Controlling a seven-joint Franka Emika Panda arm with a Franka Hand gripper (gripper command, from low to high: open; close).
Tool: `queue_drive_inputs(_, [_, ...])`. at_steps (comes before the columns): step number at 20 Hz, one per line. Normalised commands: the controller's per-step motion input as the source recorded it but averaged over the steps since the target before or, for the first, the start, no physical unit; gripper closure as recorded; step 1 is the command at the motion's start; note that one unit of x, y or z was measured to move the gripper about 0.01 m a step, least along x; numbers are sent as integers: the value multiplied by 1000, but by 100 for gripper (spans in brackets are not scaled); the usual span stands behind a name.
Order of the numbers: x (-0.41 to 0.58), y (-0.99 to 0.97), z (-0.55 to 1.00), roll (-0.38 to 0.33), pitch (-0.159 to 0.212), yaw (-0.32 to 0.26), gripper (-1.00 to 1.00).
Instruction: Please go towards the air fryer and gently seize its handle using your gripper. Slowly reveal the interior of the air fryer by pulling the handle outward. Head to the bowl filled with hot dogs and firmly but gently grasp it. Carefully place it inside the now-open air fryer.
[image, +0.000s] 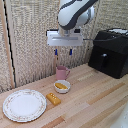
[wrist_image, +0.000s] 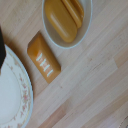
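The end effector hangs in the air above the surface, well clear of everything on it. Its two blue-tipped fingers point down with a gap between them, spread and holding nothing.

Below it and a little toward the camera sits the bowl, small, round and white, upright on the wood. Inside lie the hot dogs, yellow-orange pieces; the wrist view shows the bowl partly cut off by the frame edge, with at least two long pieces lying side by side in it.

Just behind the bowl stands a pink mug; what it holds cannot be told. Just beside the bowl, on the exterior view's left and nearer the camera, lies an orange block, flat on the surface and apart from the bowl. In the wrist view the block sits between the bowl and a patterned plate. The plate carries nothing visible.

The fryer stands at the exterior view's right, well apart from the bowl. Its drawer looks closed, with the handle sticking out of the front.
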Motion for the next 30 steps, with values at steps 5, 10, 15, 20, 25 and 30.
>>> queue_drive_inputs(5, [-48, 11, 0, -375, -45, -6, -100])
queue_drive_inputs(10, [-5, 3, -5, -375, -77, -9, -100])
queue_drive_inputs(15, [0, -3, -3, -375, -123, -83, -100])
queue_drive_inputs(20, [-3, -54, -113, -341, -151, -145, -100])
queue_drive_inputs(25, [0, -109, -150, -305, -170, -169, -100])
queue_drive_inputs(30, [-3, -172, -182, -279, -195, -148, -100])
